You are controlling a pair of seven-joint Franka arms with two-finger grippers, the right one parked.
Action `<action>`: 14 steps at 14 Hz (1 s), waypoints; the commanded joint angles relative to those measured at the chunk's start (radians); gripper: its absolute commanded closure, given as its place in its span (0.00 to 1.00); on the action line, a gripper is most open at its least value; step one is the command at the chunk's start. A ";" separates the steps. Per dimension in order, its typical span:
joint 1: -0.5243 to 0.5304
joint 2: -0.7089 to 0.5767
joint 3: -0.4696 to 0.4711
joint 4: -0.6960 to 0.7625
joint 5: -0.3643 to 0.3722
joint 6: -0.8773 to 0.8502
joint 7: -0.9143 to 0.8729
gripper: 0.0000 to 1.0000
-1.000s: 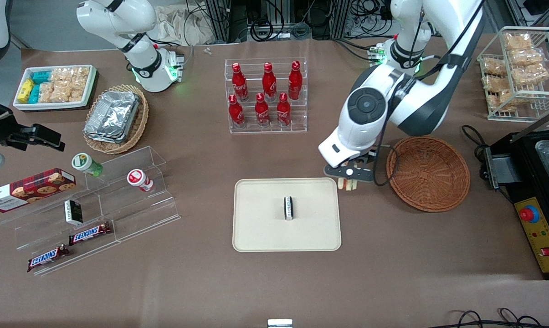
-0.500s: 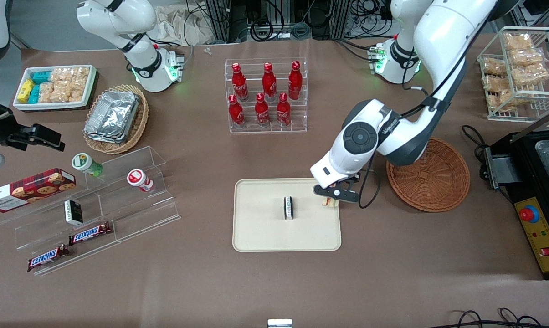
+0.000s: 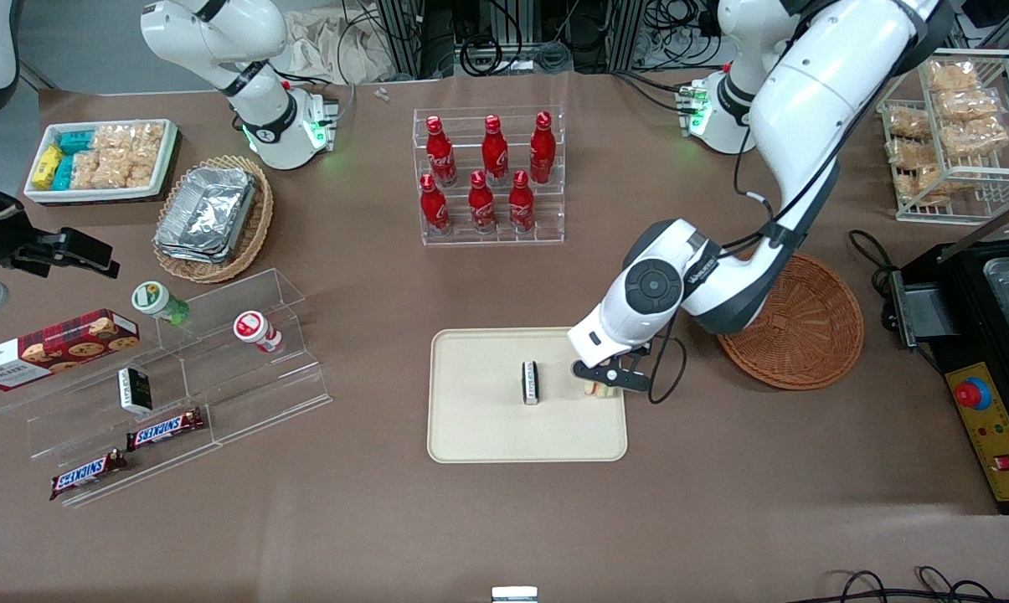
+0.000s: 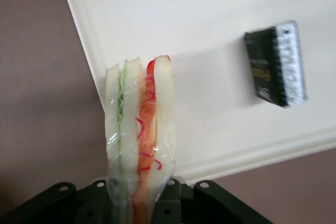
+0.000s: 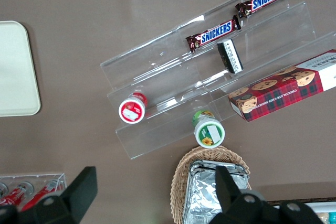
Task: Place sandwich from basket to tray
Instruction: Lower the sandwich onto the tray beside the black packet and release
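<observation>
While the left arm reaches in from the upper right of the front frame, its pincer (image 3: 602,387) sits over the tray (image 3: 479,435) edge nearest the basket (image 3: 814,335), fingers (image 4: 167,200) clamped on the sandwich (image 4: 139,129). The sandwich is a film-wrapped wedge of pale bread slabs with green and orange-red filling, held edge-on above the tray's rim. The tray is smooth, cream, rectangular with rounded corners and a low lip; a small black packet (image 3: 531,383) lies at its centre. The basket is round, reddish-brown woven wicker, right of centre on the brown table (image 3: 504,519).
</observation>
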 commanded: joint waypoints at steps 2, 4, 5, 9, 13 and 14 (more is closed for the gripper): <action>-0.004 0.077 -0.008 0.040 0.113 0.045 -0.085 1.00; -0.006 0.106 -0.008 0.069 0.130 0.052 -0.087 1.00; -0.007 0.126 -0.008 0.091 0.132 0.054 -0.087 1.00; -0.007 0.163 -0.008 0.108 0.185 0.054 -0.094 0.65; -0.007 0.178 -0.008 0.120 0.184 0.054 -0.104 0.00; -0.007 0.178 -0.008 0.120 0.184 0.055 -0.104 0.00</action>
